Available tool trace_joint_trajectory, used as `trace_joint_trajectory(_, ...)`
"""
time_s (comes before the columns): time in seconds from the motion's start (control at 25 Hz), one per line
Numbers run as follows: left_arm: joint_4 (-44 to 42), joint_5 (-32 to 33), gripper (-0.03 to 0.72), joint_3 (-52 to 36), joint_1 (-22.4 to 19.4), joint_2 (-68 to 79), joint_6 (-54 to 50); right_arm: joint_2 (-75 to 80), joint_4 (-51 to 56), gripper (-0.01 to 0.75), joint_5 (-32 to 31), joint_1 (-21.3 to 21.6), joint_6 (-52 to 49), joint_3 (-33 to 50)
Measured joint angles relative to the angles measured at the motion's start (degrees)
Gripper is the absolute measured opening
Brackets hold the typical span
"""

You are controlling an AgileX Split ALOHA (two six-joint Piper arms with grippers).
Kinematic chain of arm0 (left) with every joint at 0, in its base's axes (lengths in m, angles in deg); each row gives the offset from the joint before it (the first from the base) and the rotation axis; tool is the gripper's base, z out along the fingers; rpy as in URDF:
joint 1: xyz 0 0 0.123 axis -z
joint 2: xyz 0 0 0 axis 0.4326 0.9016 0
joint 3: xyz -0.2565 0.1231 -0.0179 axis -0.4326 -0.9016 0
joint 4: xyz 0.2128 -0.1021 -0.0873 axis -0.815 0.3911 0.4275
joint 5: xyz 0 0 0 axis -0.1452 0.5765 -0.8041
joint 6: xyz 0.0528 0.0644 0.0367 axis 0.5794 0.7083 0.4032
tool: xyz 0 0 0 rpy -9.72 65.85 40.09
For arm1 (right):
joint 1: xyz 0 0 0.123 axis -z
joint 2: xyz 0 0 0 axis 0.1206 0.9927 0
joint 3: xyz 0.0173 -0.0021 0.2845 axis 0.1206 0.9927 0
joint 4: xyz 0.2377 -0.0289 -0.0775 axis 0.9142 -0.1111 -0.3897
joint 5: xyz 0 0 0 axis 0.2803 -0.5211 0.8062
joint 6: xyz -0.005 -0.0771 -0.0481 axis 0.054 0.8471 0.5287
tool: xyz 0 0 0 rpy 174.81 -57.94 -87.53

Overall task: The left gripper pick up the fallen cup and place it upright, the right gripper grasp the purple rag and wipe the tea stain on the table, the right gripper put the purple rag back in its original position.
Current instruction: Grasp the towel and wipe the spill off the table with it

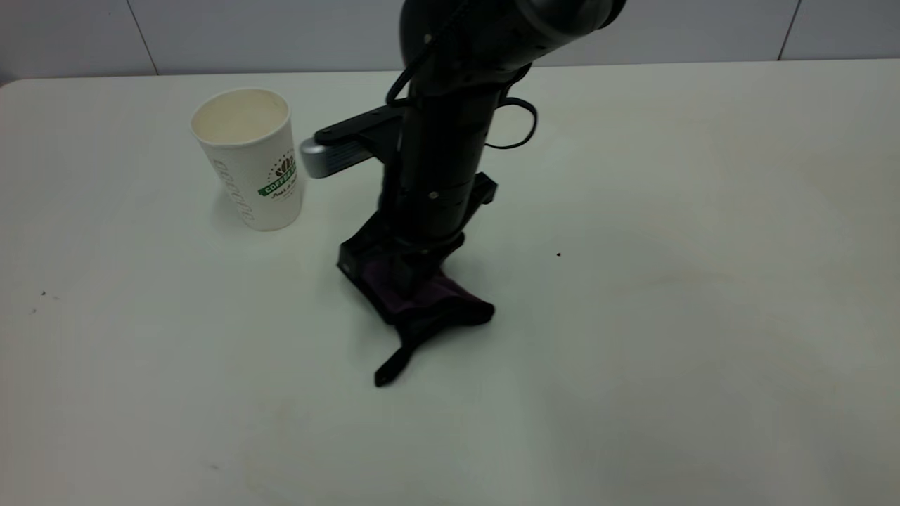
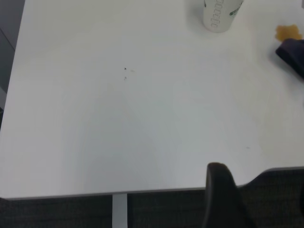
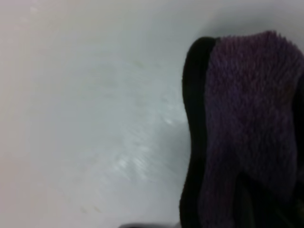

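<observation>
Right hand [image 1: 394, 281] grips the rag [image 1: 429, 302] pressed on the bench [image 1: 703, 316]; cup [image 1: 249, 158] stands upright; stain [image 2: 288, 32] remains, wiping unfinished.

Exterior faces arms; left wrist far off (shares cup [image 1: 249, 158]), right wrist close

The cup [image 1: 249, 158] stands upright on the table [image 1: 703, 316], toward its far left part in the exterior view. To the cup's right and nearer the camera, the right gripper [image 1: 394, 277] presses down on the purple rag [image 1: 429, 306], which lies on the tabletop. In the left wrist view the tea stain [image 2: 288, 32] sits just beside the rag's edge.
</observation>
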Motion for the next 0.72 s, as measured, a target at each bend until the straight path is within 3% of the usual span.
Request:
trace_joint_trajectory(0.16, 0.0, 0.0, 0.427, 0.0, 0.0, 0.0, 0.0, 1.5, 0.1, 0.067, 7.1, -2.2, 0.0, 0.0)
trace_joint_trajectory(0.36, 0.0, 0.0, 0.427, 0.0, 0.0, 0.0, 0.0, 3.5, 0.6, 0.067, 11.7, -1.0, 0.0, -0.1)
trace_joint_trajectory(0.72, 0.0, 0.0, 0.427, 0.0, 0.0, 0.0, 0.0, 4.9, 1.0, 0.067, 21.3, 6.8, 0.0, -0.9)
